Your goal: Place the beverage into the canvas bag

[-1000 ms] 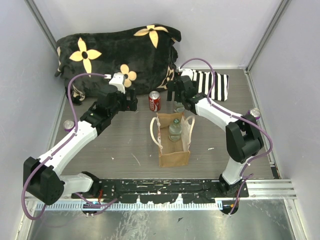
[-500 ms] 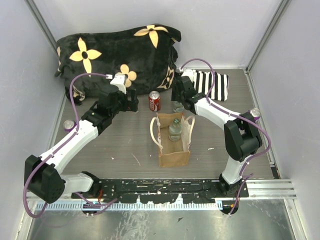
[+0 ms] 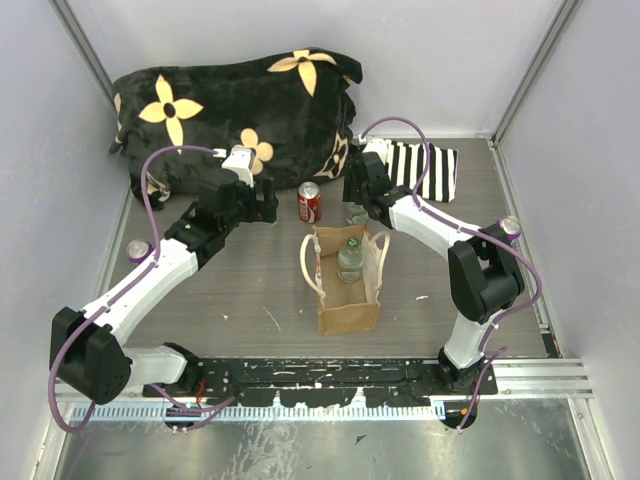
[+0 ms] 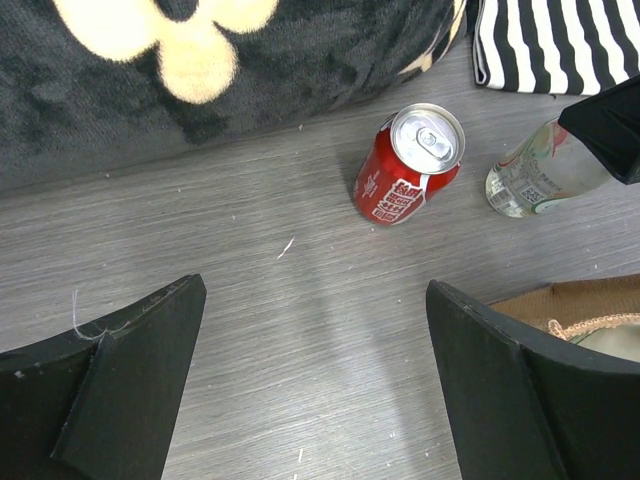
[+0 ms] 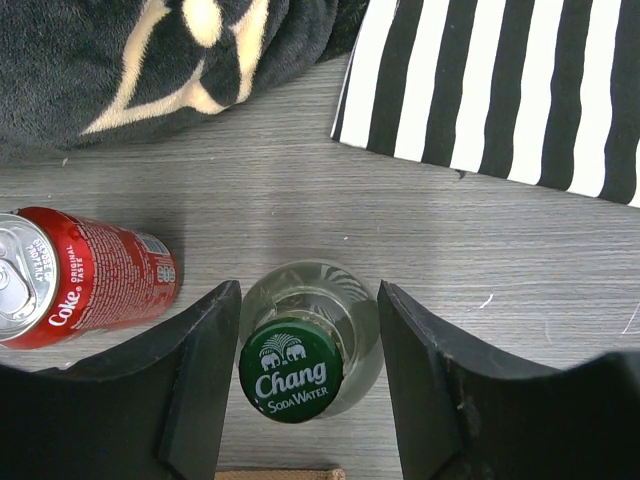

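Plainly mid-pickup: at left of the overhead view, the left hand (image 3: 266,203) hovers with fingers spread wide, holding nothing, beside the red aluminium cola can (image 4: 408,165) standing on the grey wood-grain tabletop (image 3: 240,290). Just right of the can, the right hand (image 5: 305,300) grips the clear glass soda-water bottle with a green cap (image 5: 300,375), fingers narrowed against its sides. The bottle stands upright on the tabletop, just above the tan canvas bag with cream loop handles (image 3: 348,318) at frame centre. The next move likely calls for a straight lift, then a short carry over the bag's open mouth, clear of the handles and the second bottle (image 3: 349,258) already inside. Only the right wrist view shows finger contact and the cap's lettering; only the overhead shows the bag's contents.
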`<state>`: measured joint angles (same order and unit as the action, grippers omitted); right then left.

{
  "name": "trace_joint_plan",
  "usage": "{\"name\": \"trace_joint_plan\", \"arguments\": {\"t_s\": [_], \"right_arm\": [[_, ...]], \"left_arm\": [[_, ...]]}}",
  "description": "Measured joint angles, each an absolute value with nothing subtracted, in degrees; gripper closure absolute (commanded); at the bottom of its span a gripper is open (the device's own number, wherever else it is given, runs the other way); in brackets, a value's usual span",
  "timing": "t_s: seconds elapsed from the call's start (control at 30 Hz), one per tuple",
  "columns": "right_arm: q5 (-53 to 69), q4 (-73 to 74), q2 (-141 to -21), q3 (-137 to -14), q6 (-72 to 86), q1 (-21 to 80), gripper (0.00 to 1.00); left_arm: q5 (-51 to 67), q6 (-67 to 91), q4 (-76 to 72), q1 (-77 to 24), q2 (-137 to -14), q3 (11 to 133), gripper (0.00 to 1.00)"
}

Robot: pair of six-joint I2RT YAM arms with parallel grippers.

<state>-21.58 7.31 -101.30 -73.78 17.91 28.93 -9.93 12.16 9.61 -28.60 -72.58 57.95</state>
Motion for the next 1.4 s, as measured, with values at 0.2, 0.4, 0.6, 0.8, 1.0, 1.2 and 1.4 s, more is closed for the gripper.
{"name": "trace_joint_plan", "arguments": {"t_s": [0.2,0.4,0.6,0.8,1.0,1.2,1.4], "right_arm": [[-21.56,7.33,-101.30,-73.82,17.72,28.93,0.30],[-21.58,7.57,-101.43,-73.82,17.72,28.93,0.24],[-21.78,7.73,-101.43,-73.97,17.72,28.93,0.27],[-22.17,7.77,-101.65,-75.00,17.65,28.93,0.40],[-22.63,7.29,-101.65,-75.07,17.45,28.93,0.74],[-23.64,6.90,-101.65,-75.42,16.99,28.91,0.99],[-23.75,7.29,-101.65,-75.64,17.10,28.93,0.99]], "left_arm": [[-9.85,12.25,9.30,-28.60,-74.41,57.95,0.01],[-9.72,12.25,9.30,-28.60,-74.52,57.95,0.01],[-9.69,12.25,9.28,-28.60,-74.52,57.95,0.01],[-9.67,12.27,9.28,-28.60,-74.61,57.95,0.01],[-9.67,12.32,9.26,-28.60,-74.72,57.95,0.01],[-9.65,12.53,9.17,-28.60,-74.72,57.84,0.02],[-9.65,12.69,9.08,-28.60,-74.72,57.71,0.01]]}}
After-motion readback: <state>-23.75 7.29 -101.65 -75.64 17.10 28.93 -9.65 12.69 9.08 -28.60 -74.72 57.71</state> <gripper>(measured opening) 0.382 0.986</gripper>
